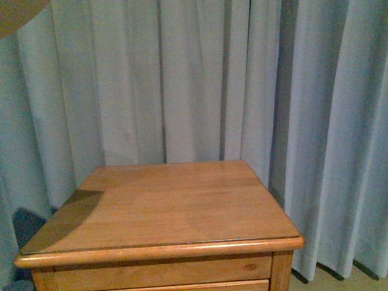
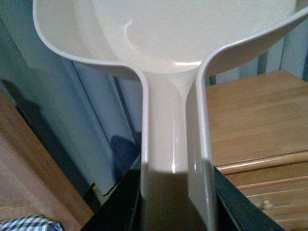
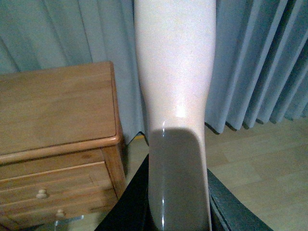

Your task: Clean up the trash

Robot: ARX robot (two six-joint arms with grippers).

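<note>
Your left gripper (image 2: 175, 204) is clamped on the handle of the dustpan (image 2: 163, 38). Its dark fingers (image 2: 120, 207) press in on both sides of the pale stem, so the jaws are only as far apart as that stem is wide. The pan's scoop spreads out beyond the grip, and what you can see of its inside is bare. In that view the dustpan hangs beside the nightstand (image 2: 255, 115), off its edge and not touching it.

Your right gripper (image 3: 178, 204) grips a pale glossy handle (image 3: 175, 72) in the same way, with a dark jaw tight against each side. What this handle belongs to lies outside the picture, so you cannot tell what it is. It sits beside the nightstand (image 3: 53, 106), over the wooden floor (image 3: 260, 154) in front of the curtain (image 3: 255, 62).

From the front, the nightstand (image 1: 163, 206) stands against the grey-blue curtain (image 1: 182, 79), with a shadow across its top near one front corner. Neither arm appears in that view.

The trash shows in none of the three views, so you cannot place it relative to the nightstand.
</note>
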